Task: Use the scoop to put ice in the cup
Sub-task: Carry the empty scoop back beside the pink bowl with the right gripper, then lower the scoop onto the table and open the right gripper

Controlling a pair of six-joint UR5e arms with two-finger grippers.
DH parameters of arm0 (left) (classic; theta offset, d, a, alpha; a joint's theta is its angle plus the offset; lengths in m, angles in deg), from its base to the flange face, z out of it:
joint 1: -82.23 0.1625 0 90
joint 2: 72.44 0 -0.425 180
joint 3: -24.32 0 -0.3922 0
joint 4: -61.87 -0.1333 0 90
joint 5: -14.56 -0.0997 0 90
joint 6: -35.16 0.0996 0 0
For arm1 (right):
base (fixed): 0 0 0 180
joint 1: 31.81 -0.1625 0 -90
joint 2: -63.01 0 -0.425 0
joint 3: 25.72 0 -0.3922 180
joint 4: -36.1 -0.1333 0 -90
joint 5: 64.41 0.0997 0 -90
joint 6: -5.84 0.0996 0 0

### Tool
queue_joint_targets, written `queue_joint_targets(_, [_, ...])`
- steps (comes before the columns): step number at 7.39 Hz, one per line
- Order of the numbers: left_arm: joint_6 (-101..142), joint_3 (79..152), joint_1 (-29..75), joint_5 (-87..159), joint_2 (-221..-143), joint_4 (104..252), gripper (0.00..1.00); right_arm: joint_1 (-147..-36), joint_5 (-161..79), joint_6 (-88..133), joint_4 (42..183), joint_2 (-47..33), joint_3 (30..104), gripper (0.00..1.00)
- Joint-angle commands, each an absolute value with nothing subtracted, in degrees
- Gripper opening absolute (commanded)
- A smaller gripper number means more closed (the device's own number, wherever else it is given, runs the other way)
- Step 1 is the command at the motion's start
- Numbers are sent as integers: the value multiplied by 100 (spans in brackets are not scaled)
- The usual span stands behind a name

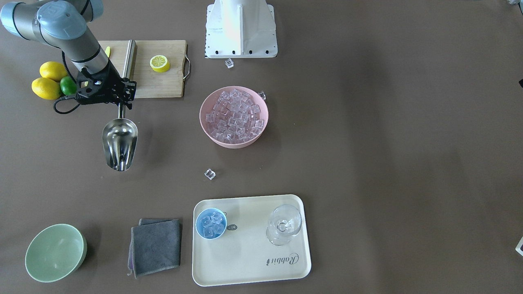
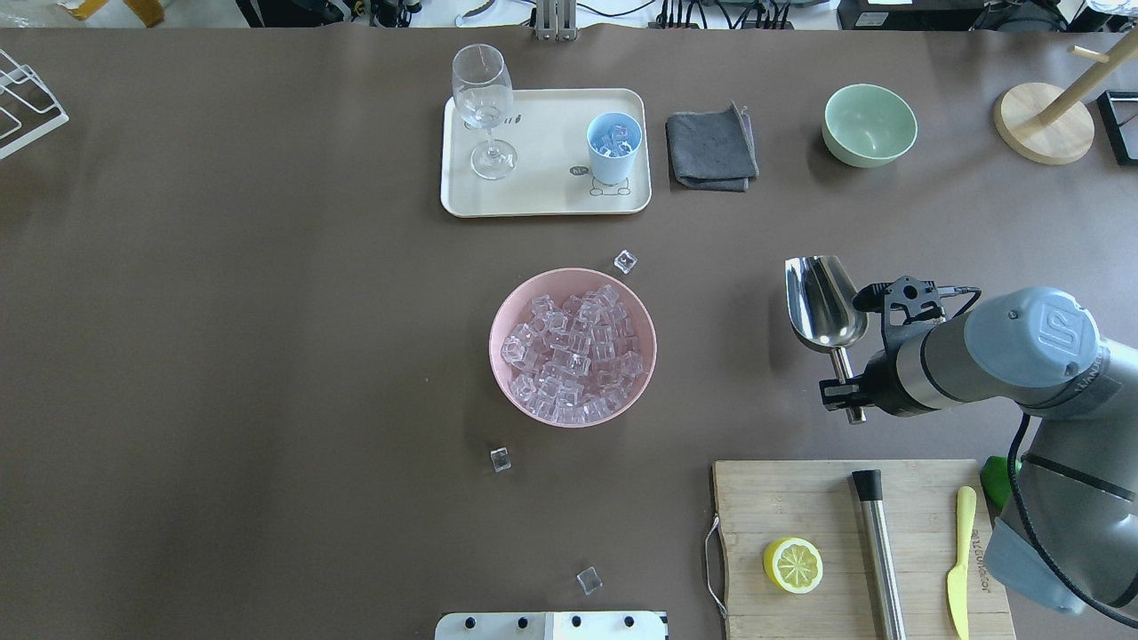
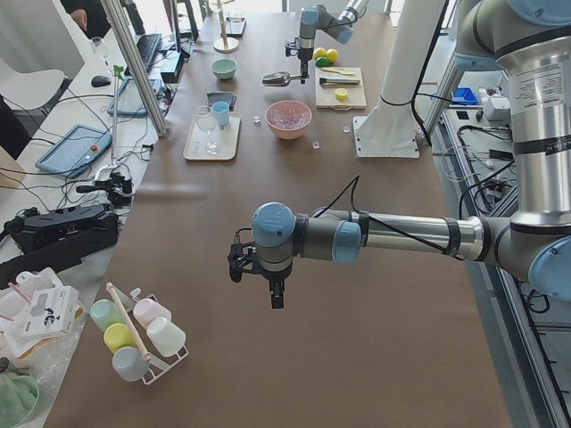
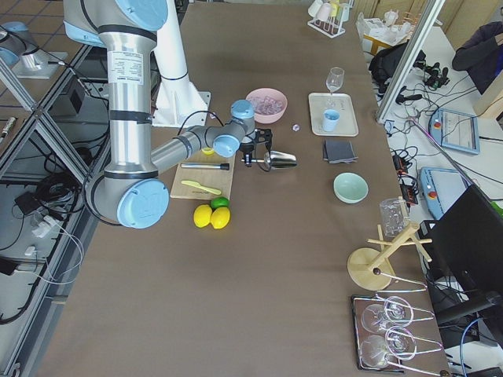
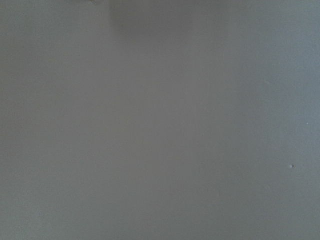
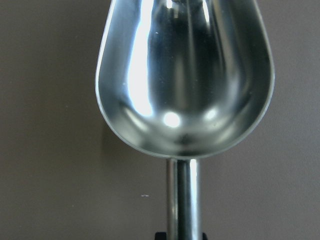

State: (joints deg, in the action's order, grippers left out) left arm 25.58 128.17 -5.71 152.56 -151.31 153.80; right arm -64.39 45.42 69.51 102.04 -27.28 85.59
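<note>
My right gripper [image 1: 121, 100] is shut on the thin handle of the steel scoop [image 1: 119, 143] and holds it level on the bare table, trough pointing away from the robot. The trough is empty in the right wrist view [image 6: 185, 75]. The ice [image 1: 233, 114] fills a pink bowl [image 1: 233, 143] at mid-table. The light blue cup [image 1: 211, 223] stands on a cream tray [image 1: 249, 253] and holds a few cubes. My left gripper [image 3: 277, 299] hangs over bare table far from all this; I cannot tell whether it is open or shut.
A stemmed glass [image 1: 284, 224] shares the tray. A grey cloth [image 1: 156, 246] and a green bowl [image 1: 55, 253] lie beside it. Loose cubes [image 1: 210, 174] lie around the pink bowl. A cutting board [image 1: 157, 81] with a lemon half and a steel cylinder [image 2: 880, 551] is behind the scoop.
</note>
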Motion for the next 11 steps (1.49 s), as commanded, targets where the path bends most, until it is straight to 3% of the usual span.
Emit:
queue_joint_targets(1, [2558,12838,-566,15255,-15119,15380,99,-6433,4519,6948,10123,-2655,8406,0])
queue_joint_targets(10, [2558,12838,-566,15255,-15145,15266,99,-6432,4510,6895,10132,-2453,8203,2])
queue_joint_targets(11, [2558,12838,-566,15255,-15136,15266,99,-6433,4511,6869,10132,-2444,8203,60])
